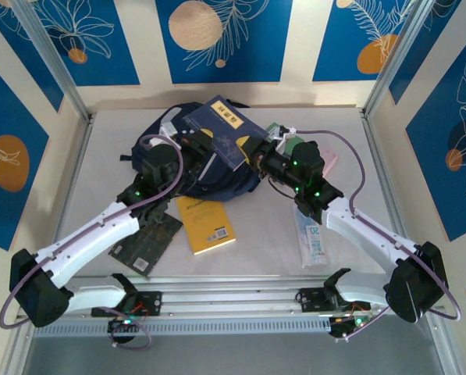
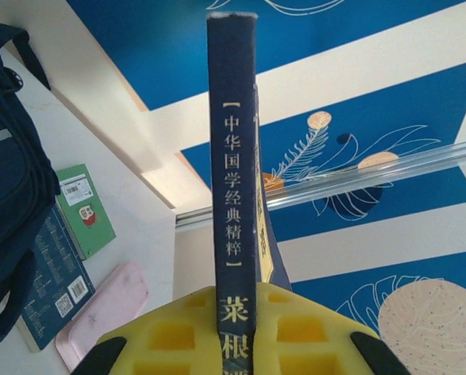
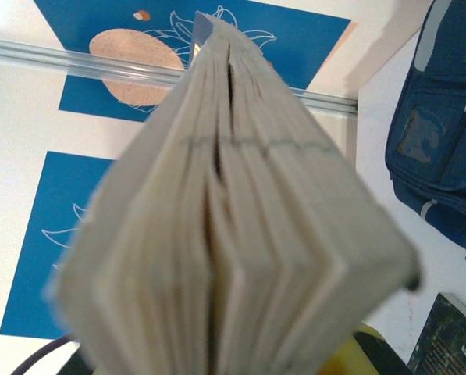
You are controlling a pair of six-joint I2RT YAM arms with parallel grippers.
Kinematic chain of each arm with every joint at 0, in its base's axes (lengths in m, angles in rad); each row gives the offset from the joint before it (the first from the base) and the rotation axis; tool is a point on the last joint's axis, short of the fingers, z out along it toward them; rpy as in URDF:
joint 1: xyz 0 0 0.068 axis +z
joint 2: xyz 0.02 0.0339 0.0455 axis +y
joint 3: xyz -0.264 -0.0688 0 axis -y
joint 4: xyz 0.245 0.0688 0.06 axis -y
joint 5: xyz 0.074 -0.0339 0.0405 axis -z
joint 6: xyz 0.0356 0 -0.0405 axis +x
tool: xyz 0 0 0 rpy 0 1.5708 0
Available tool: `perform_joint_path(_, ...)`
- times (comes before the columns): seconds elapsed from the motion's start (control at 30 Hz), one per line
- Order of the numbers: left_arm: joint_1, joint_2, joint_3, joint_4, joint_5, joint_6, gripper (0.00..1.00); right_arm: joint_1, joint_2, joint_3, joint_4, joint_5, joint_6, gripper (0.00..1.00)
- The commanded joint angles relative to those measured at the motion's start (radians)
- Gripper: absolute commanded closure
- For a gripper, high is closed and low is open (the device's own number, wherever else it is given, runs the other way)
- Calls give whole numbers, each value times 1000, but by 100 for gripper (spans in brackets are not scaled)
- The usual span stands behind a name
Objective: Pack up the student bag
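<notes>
Navy hardback book (image 1: 221,125), with white and gold lettering down its spine, hangs in the air over the student bag (image 2: 6,180), the large navy-blue fabric backpack lying at the middle of the desk's far edge. The left tool (image 2: 236,324) is clamped on the lower end of the spine, with its yellow pads (image 2: 178,336) pressed against both covers. The right tool (image 1: 260,154) sits at the book's opposite side, the page edge. The fanned pages hide its jaws, so we cannot tell whether they have a grip.

We judge the step in hand to be passing this book from the left tool to the right, with the two arms sharing it. The next move calls for opening the left tool and carrying the book away with the right. A yellow paperback (image 1: 208,225) and a dark softcover (image 1: 148,242) lie toward the desk's near edge, yet to be packed.
</notes>
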Motion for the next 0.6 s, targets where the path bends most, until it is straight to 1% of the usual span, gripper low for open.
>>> perform_joint_path(0.0, 4, 13, 34, -81, 20, 88, 76, -25, -58, 30, -87, 49, -56, 100)
perform_joint_path(0.03, 4, 18, 53, -118, 26, 130, 70, -36, -77, 23, -121, 56, -71, 100)
perform_joint_path(0.07, 4, 32, 80, -168, 31, 194, 61, -51, -98, 22, -194, 68, -97, 100)
perform_joint_path(0.1, 4, 55, 118, -241, 32, 270, 57, -70, -121, 30, -287, 80, -128, 100)
perform_joint_path(0.13, 4, 87, 167, -337, 23, 319, 55, -86, -143, 30, -348, 92, -165, 100)
perform_joint_path(0.17, 10, 132, 220, -447, 19, 356, 51, -103, -167, 28, -424, 113, -207, 100)
perform_joint_path(0.2, 22, 180, 256, -500, 57, 397, 47, -124, -192, 32, -514, 139, -241, 100)
perform_joint_path(0.23, 35, 220, 280, -516, 110, 436, 45, -148, -212, 32, -577, 151, -272, 100)
perform_joint_path(0.3, 63, 314, 336, -575, 195, 512, 41, -219, -256, 15, -664, 137, -338, 100)
perform_joint_path(0.4, 100, 453, 454, -706, 255, 619, 40, -317, -313, -16, -737, 80, -416, 100)
perform_joint_path(0.43, 111, 482, 479, -722, 271, 662, 40, -340, -326, -21, -754, 58, -448, 100)
perform_joint_path(0.5, 144, 549, 536, -753, 313, 770, 40, -373, -349, -26, -781, 16, -517, 100)
perform_joint_path(0.57, 182, 626, 624, -814, 344, 847, 39, -369, -378, -28, -825, 62, -559, 100)
